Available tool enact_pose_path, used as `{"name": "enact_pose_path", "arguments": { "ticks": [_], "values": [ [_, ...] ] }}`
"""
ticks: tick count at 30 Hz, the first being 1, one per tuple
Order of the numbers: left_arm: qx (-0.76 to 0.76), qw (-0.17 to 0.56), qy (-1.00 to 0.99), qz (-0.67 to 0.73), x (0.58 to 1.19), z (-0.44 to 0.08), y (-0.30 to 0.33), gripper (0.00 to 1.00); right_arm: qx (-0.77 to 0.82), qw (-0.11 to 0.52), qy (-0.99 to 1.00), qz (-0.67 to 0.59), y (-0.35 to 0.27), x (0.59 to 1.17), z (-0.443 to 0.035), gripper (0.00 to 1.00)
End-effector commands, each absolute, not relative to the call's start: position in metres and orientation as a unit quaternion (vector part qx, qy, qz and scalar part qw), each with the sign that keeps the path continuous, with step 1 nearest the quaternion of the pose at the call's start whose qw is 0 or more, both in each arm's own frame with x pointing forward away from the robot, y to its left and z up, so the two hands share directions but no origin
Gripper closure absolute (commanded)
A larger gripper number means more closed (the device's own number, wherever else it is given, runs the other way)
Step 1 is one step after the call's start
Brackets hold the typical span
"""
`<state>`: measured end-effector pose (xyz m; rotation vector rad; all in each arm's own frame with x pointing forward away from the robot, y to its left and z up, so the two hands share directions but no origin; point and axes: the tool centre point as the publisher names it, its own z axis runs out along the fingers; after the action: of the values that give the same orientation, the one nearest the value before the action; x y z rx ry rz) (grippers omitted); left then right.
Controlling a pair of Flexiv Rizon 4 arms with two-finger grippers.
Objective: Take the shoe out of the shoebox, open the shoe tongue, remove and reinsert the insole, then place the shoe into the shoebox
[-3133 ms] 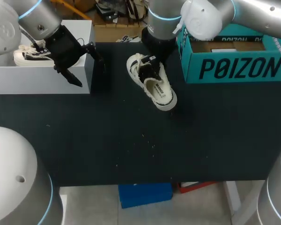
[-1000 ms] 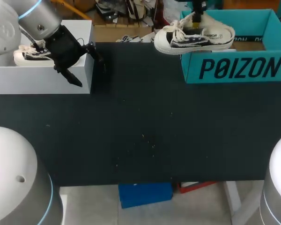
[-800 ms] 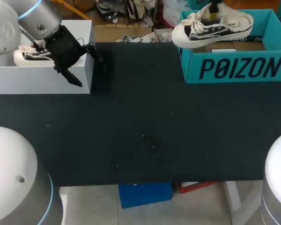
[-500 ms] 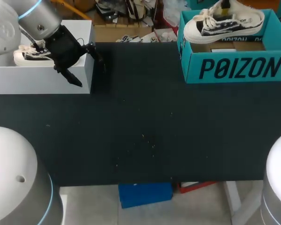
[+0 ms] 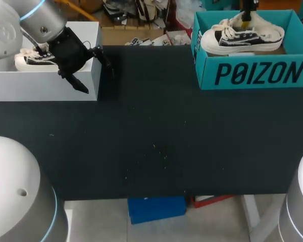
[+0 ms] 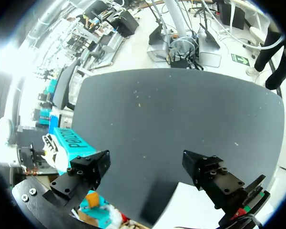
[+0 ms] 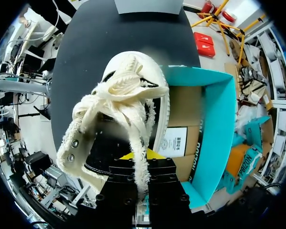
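A cream and black shoe [image 5: 242, 36] hangs just above the teal shoebox [image 5: 252, 75] at the table's back right, toe to the left. My right gripper [image 5: 246, 15] comes down from above and is shut on it at the laces and tongue. In the right wrist view the shoe [image 7: 128, 105] hangs from the right gripper [image 7: 139, 164] over the shoebox's [image 7: 214, 133] cardboard floor. My left gripper [image 5: 91, 69] stands open and empty at the white box's corner, far from the shoe. In the left wrist view the left gripper [image 6: 148, 174] looks out over bare table, with the shoebox [image 6: 74, 144] at the left edge.
A white box [image 5: 45, 85] stands at the back left with a second shoe [image 5: 30, 59] in it, right behind my left arm. A white card [image 7: 174, 139] lies on the shoebox floor. The black table [image 5: 156, 136] stretches between the two boxes.
My right gripper has carried the shoe to the right from the table's back middle and raised it over the shoebox. The left arm has not moved.
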<state>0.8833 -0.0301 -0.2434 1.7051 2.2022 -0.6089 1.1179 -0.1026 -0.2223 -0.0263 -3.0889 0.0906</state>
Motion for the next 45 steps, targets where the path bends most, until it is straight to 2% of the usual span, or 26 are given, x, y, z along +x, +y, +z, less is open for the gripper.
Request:
{"name": "enact_pose_path", "arguments": {
  "ticks": [1, 12, 45],
  "values": [
    [0.592, 0.144, 0.765, -0.209, 0.883, -0.243, -0.03, 0.0, -0.009, 0.034, -0.999, 0.023, -0.112, 1.125, -0.228, 1.0],
    [0.592, 0.144, 0.765, -0.209, 0.883, -0.243, -0.03, 0.0, -0.004, 0.039, -0.999, 0.023, -0.135, 1.134, -0.233, 1.0],
    [0.592, 0.144, 0.765, -0.209, 0.883, -0.243, -0.03, 0.0, 0.011, 0.099, -0.995, -0.028, -0.145, 1.159, -0.328, 1.0]
  ]
}}
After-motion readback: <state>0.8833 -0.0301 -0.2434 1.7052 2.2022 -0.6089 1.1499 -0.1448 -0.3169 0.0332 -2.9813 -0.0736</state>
